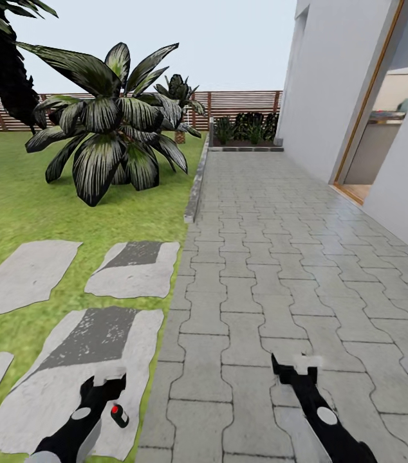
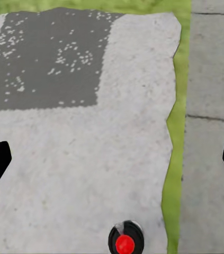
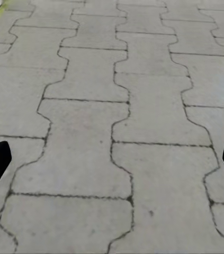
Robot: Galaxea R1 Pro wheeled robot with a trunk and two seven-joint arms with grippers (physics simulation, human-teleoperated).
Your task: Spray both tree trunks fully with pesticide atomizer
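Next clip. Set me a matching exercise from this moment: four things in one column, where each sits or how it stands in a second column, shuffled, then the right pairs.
Things
1. small black object with a red top
2. left gripper
3. right gripper
4. broad-leaved palm

Places or states
A. open, over the interlocking paving
B. on the lawn, beyond the stepping stones
C. lying on the nearest stepping stone, near its edge by the paving
D. open, over that same stepping stone, just beside the object

Pairs: 1-C, 2-D, 3-A, 4-B
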